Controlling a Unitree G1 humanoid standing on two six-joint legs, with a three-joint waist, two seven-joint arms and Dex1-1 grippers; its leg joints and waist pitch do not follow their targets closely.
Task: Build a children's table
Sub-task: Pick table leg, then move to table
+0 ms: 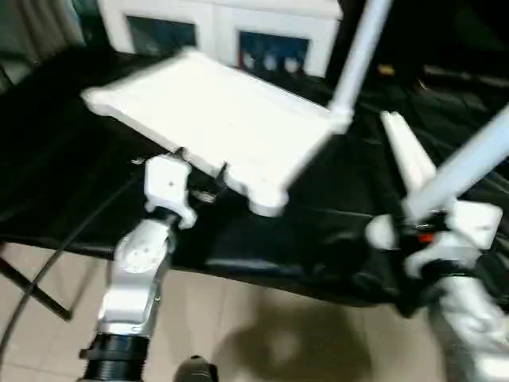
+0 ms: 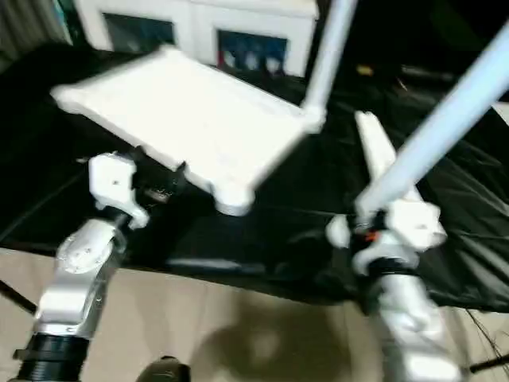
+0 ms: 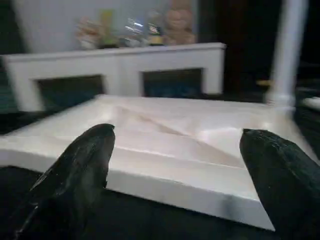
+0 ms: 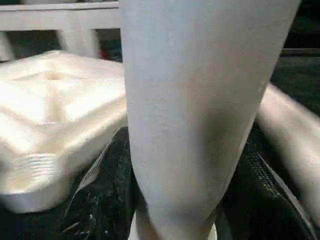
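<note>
The children's table top (image 1: 215, 111) lies underside up on the black cloth, its ribbed underside (image 3: 165, 130) facing me. One white leg (image 1: 362, 48) stands upright in the far right corner socket. My left gripper (image 1: 201, 165) hangs open at the top's near edge, its black fingers (image 3: 85, 160) spread wide and holding nothing. My right gripper (image 1: 420, 223) is shut on a second leg (image 1: 469, 163), which slants up and to the right. In the right wrist view that leg (image 4: 200, 100) sits between the black fingers (image 4: 107, 185). A third leg (image 1: 406, 155) lies on the cloth at the right.
A white cabinet (image 1: 223, 24) with glass doors stands behind the work table. The black cloth (image 1: 64, 159) hangs over the table's front edge above the tiled floor (image 1: 238, 318). A black cable (image 1: 71, 239) runs down at the left.
</note>
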